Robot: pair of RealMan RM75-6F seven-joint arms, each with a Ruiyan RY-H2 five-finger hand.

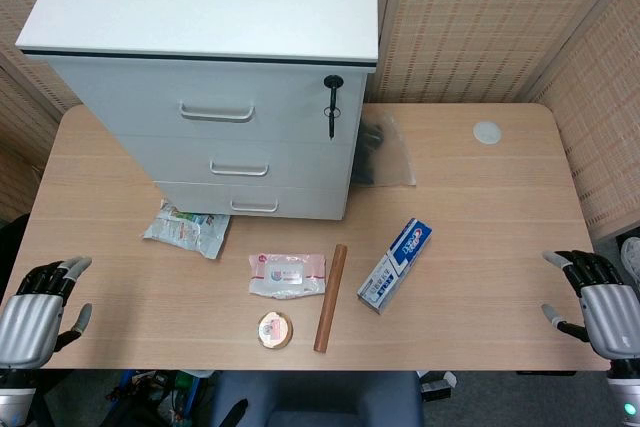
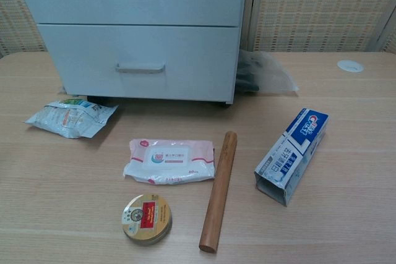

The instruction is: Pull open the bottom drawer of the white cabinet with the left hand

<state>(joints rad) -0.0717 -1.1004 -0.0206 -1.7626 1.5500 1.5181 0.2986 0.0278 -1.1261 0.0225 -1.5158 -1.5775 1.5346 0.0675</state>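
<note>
The white cabinet (image 1: 215, 77) stands at the back left of the table with three drawers, all closed. Its bottom drawer (image 1: 255, 199) carries a small bar handle (image 1: 254, 206); in the chest view the same drawer (image 2: 136, 63) and handle (image 2: 140, 68) face me straight on. My left hand (image 1: 35, 312) hovers at the near left table edge, fingers apart, holding nothing, well short of the cabinet. At the near right edge my right hand (image 1: 600, 307) is likewise open and empty. Neither hand shows in the chest view.
In front of the cabinet lie a snack packet (image 1: 185, 229), a wet-wipes pack (image 1: 287, 275), a round tin (image 1: 275, 330), a wooden rolling pin (image 1: 330, 297) and a toothpaste box (image 1: 395, 264). A clear bag (image 1: 385, 152) sits right of the cabinet; a key (image 1: 331, 107) hangs from the top drawer.
</note>
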